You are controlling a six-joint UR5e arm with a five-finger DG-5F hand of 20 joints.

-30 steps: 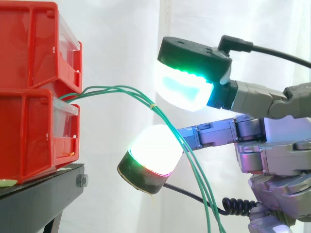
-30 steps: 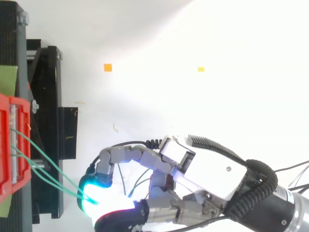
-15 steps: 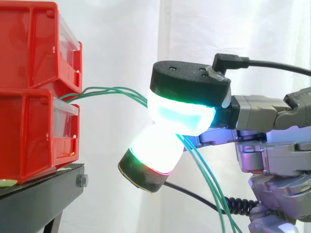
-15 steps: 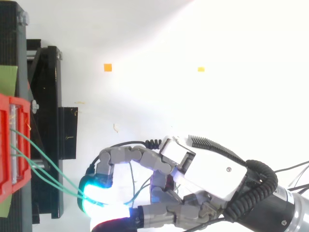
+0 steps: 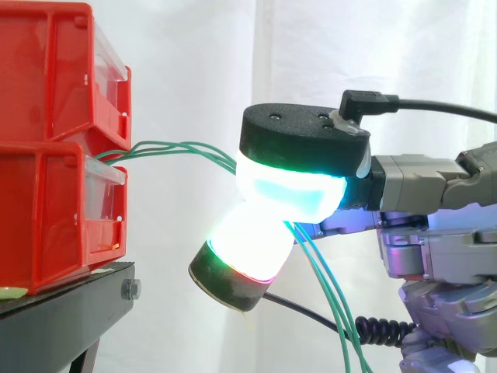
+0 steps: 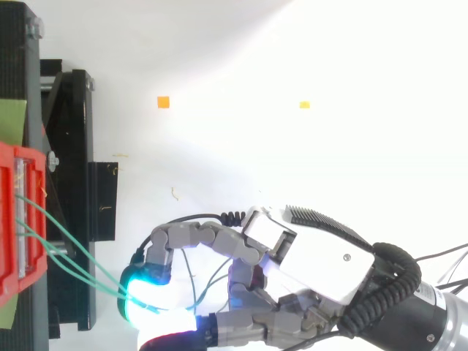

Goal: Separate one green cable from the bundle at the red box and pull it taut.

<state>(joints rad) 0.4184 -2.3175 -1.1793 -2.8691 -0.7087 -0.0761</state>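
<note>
You're pinching the green cables (image 5: 177,144) between two pads (image 5: 291,190) of the robot hand (image 5: 435,252), just right of the red box (image 5: 46,210); can't tell how many strands are caught. They're running roughly level out of the box front to the pinch, slightly slack, then hanging down. Next you're likely needing one strand alone, drawn away from the box until straight.

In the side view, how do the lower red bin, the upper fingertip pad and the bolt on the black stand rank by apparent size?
1. lower red bin, largest.
2. upper fingertip pad, pinching the green cables; possibly nearer the camera.
3. bolt, clearly smallest.
</note>
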